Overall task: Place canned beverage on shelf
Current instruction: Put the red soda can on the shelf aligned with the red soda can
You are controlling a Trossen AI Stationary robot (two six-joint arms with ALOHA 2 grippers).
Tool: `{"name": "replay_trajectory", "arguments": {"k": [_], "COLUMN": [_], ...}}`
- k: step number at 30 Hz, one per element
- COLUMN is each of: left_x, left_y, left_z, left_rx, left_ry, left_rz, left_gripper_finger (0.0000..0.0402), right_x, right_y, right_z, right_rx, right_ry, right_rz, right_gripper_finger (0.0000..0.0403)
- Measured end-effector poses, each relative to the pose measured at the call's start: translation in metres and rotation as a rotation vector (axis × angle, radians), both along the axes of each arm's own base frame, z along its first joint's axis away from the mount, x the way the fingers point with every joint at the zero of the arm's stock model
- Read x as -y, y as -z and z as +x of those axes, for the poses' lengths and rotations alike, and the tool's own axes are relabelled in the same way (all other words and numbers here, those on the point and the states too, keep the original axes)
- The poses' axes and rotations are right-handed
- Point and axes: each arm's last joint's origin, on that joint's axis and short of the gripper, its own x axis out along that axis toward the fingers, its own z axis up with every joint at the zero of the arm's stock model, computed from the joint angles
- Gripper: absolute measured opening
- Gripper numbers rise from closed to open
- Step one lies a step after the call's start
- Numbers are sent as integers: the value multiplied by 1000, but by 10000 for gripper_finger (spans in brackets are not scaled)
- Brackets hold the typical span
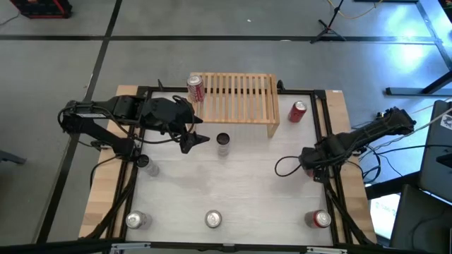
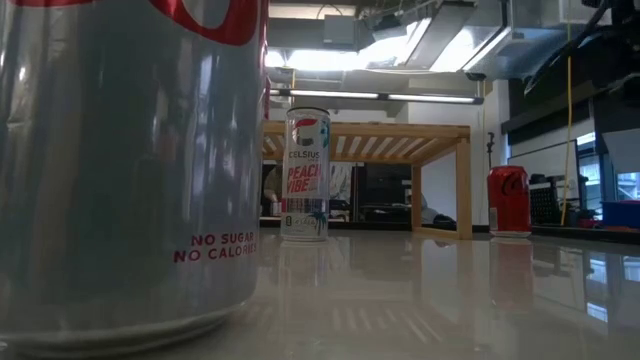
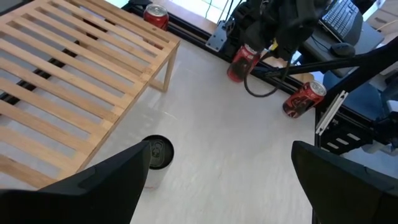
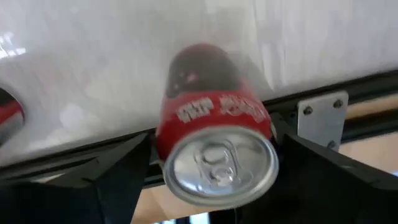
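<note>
The shelf (image 1: 236,97) stands at the far side of the counter (image 1: 233,190), and a red-and-white can (image 1: 195,88) rests upright on its left end. A tall slim can (image 1: 223,144) stands on the counter in front of the shelf, a red can (image 1: 299,111) just off the shelf's right leg. The left gripper (image 1: 192,140) hovers beside the slim can, fingers spread wide and empty. The right gripper (image 4: 214,155) at the counter's right edge is clamped on a red soda can (image 4: 214,146), unopened. Four more cans (image 1: 212,219) stand along the left and near edges
</note>
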Motion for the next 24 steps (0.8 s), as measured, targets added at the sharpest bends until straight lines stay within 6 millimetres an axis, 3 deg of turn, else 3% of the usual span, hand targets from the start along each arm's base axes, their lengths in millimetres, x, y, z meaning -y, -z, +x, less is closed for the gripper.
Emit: {"name": "replay_trajectory", "arguments": {"k": [7, 15, 24], "left_x": [0, 0, 0], "left_y": [0, 1, 6], "left_z": [0, 0, 2], "left_rx": [-1, -11, -26], "left_ry": [2, 2, 2], "left_rz": [-1, 1, 2], "left_gripper_finger": [377, 377, 377], "right_x": [-6, -9, -19], "right_y": [13, 16, -18], "right_z": [14, 19, 45], "right_rx": [-80, -112, 117], "right_ry": [-78, -77, -45], "right_rz": [-9, -10, 46], "right_gripper_finger": [345, 257, 257]}}
